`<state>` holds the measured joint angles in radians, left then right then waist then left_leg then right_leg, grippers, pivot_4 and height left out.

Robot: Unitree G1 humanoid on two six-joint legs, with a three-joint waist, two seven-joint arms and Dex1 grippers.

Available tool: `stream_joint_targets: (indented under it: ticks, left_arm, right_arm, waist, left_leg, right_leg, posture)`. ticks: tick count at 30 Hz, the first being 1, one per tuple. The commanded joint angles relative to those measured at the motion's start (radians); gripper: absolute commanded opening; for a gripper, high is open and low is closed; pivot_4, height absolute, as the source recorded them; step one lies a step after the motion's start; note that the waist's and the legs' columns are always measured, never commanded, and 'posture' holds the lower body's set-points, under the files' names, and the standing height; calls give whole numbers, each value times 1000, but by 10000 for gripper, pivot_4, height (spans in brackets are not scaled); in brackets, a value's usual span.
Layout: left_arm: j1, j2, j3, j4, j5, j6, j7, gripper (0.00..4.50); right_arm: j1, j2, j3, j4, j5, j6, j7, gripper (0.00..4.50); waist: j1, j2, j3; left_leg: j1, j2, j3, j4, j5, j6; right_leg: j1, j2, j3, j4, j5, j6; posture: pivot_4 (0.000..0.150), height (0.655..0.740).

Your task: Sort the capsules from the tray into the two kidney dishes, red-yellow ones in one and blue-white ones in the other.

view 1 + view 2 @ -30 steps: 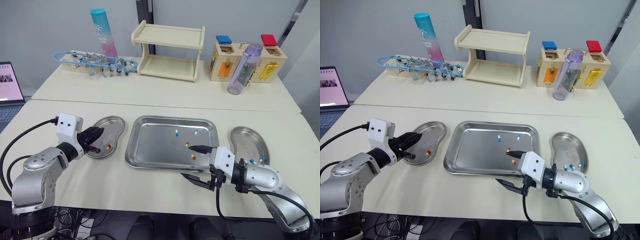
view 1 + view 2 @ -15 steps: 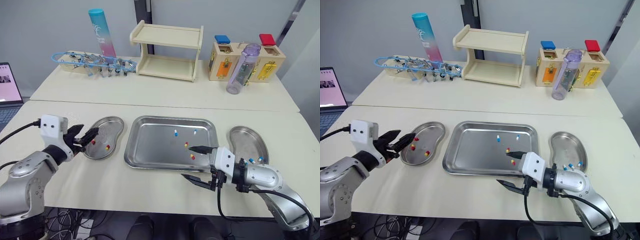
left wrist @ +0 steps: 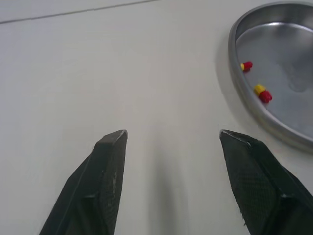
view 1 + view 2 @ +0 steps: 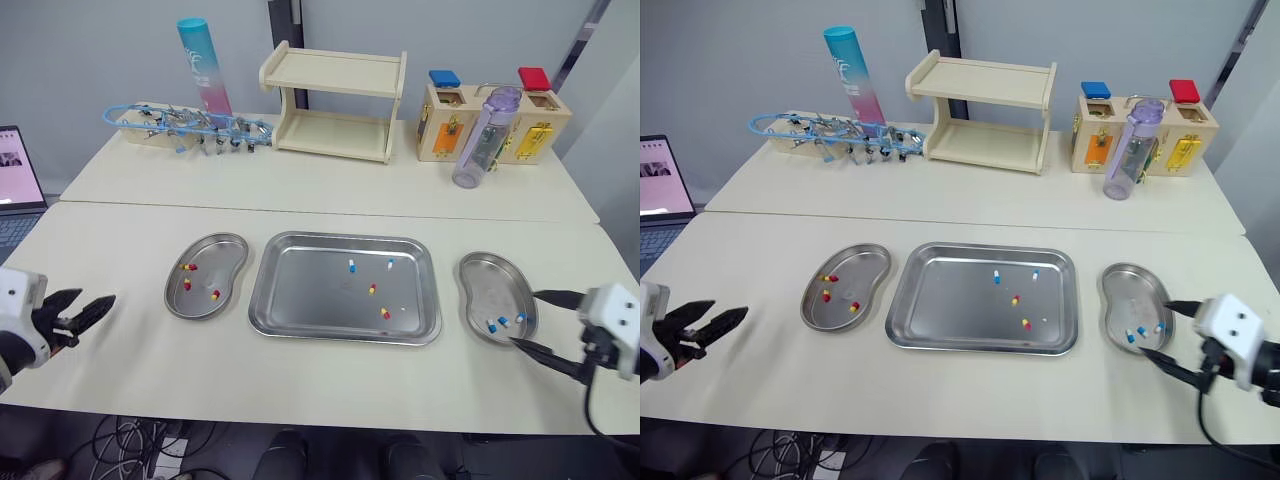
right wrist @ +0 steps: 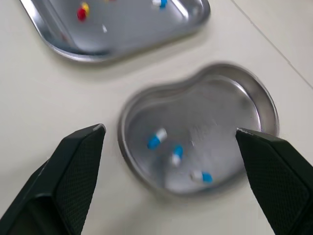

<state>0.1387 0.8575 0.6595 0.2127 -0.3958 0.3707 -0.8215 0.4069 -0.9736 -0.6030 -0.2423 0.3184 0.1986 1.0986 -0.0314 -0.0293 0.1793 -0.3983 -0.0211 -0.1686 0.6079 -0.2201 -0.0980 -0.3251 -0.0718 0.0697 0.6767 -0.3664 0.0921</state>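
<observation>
Fingers: my left fingers (image 3: pixel 105 181) and right fingers (image 5: pixel 73 164) both spread wide, holding nothing, pulled back off the tray (image 4: pixel 262 300) | red-yellow dish (image 4: pixel 222 262) near left ones, blue-white dish (image 4: pixel 495 280) before right ones | four capsules (image 4: pixel 372 289) wait in tray | I must go again.

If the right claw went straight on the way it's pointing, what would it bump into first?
Most likely the right kidney dish, the one with three blue-white capsules in it. Its rim lies straight ahead of the open right claw. How high the claw hangs is hard to tell.
</observation>
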Motion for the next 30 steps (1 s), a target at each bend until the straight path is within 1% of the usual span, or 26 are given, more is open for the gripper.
stream_joint_targets:
  ticks: [1,2,7,11,14,17,23,26,30]
  left_arm:
    - [54,3,50,58,22,-88,-11,44046]
    - [75,-1,53,66,22,-106,-16,44726]
    - [159,-2,67,71,14,-149,-45,44726]
    - [208,-7,70,32,0,-164,-79,44726]
    - [290,-12,40,-93,-32,-145,-169,44726]
    - [342,-28,31,-238,-90,-110,-224,44726]
    - [343,-80,-25,-484,-199,-36,-243,44726]
    - [296,-145,-107,-574,-233,-76,-248,44726]
    - [241,-240,-230,-620,-229,-119,-231,44726]
  right_arm:
    - [46,-31,-104,172,-53,-86,48,45000]
    - [60,-31,-111,197,-59,-95,54,45000]
    - [58,-30,-108,287,-82,-153,50,45000]
    - [39,-33,-84,314,-89,-170,51,45000]
    - [24,-38,-69,321,-98,-174,56,45000]
    - [13,-48,-58,336,-103,-176,65,45000]
    - [19,-72,-40,374,-111,-185,97,45000]
    - [16,-73,-35,370,-103,-175,105,45000]
    - [38,-69,-31,347,-94,-163,128,45000]
  waist:
    - [0,0,0]
    - [0,0,0]
    - [-3,0,0]
    - [-2,0,0]
    - [-1,0,0]
    - [-1,0,0]
    - [1,2,1]
    - [1,3,1]
    - [2,3,1]
  left_leg:
    - [0,0,0,0,0,0]
    - [0,0,0,-1,0,0]
    - [1,1,2,-1,0,0]
    - [1,1,2,-1,0,0]
    - [0,1,2,-1,0,0]
    - [0,1,3,-1,0,0]
    - [0,1,3,0,0,0]
    - [0,1,3,0,0,0]
    - [1,0,3,0,0,0]
  right_leg:
    - [0,0,0,-1,0,0]
    - [0,0,0,-1,0,0]
    - [0,0,1,0,0,0]
    - [0,0,1,0,0,0]
    - [0,0,1,0,0,0]
    - [0,0,1,-1,0,0]
    - [1,-1,1,-1,0,0]
    - [2,-1,1,-3,0,0]
    - [3,-1,1,-3,0,0]
  posture:
    - [1500,7400]
    - [1500,7400]
    - [1500,7400]
    - [1500,7400]
    - [1500,7400]
    - [1500,7400]
    - [1500,7400]
    - [1500,7400]
    - [1500,7400]
